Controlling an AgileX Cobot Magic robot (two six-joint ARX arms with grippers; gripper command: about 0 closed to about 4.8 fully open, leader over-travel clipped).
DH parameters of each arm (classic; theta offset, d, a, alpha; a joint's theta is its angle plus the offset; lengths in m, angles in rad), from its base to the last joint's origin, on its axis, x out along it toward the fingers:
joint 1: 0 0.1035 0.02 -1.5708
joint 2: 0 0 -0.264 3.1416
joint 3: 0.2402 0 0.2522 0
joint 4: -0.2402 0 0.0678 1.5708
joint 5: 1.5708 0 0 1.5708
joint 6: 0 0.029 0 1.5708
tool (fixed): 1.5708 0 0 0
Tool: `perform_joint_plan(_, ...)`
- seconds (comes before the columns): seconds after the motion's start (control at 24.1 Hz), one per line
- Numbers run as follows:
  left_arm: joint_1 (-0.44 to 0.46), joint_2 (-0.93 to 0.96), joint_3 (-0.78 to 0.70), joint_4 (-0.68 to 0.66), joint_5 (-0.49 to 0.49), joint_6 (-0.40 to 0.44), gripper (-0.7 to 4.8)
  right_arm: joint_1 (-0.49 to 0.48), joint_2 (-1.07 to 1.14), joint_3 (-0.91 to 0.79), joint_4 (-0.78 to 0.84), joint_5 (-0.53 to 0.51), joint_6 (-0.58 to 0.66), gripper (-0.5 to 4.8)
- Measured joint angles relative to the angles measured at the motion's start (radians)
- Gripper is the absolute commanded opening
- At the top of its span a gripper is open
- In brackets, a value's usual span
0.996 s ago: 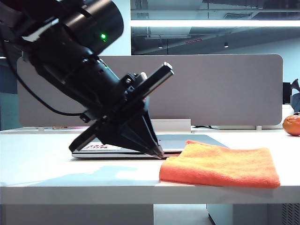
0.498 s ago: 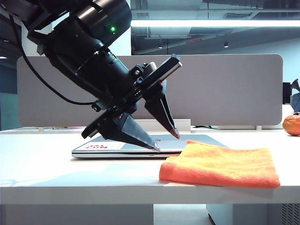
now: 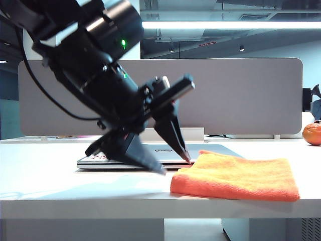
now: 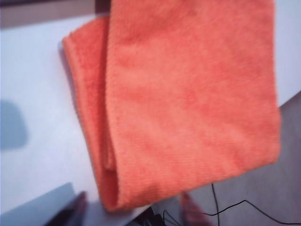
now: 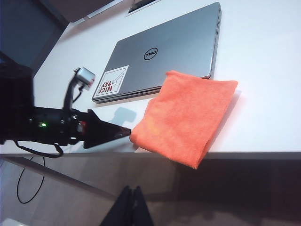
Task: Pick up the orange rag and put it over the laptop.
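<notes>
The left gripper (image 3: 176, 166) hangs low over the white table (image 3: 75, 193) with its jaws spread apart and nothing between them — the tips point down at the near end of the orange rag (image 3: 235, 176), just short of touching it. The rag lies folded flat, its far corner overlapping the closed laptop (image 5: 164, 52), which sits behind the gripper. The right gripper (image 5: 131, 207) stays back off the table edge — its two fingers are pressed together, empty, well away from the rag.
</notes>
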Motion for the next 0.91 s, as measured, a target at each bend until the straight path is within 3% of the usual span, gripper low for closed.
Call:
perform_joint_plan(0.58, -0.032, 0.072, 0.014, 0.063, -0.007, 0.003, 3.07, 0.0, 0.0, 0.0, 0.0, 0.0, 0.0, -0.05)
perform_joint_plan(0.62, -0.033, 0.08, 0.017, 0.071, -0.007, 0.003, 2.9, 0.0, 0.0, 0.0, 0.0, 0.0, 0.0, -0.05)
perform_joint_plan(0.79, -0.033, 0.089, 0.017, 0.085, -0.008, 0.003, 1.3, 0.0, 0.0, 0.0, 0.0, 0.0, 0.0, -0.05)
perform_joint_plan(0.91, -0.034, 0.09, 0.017, 0.084, -0.008, 0.003, 0.88, 0.0, 0.0, 0.0, 0.0, 0.0, 0.0, -0.05)
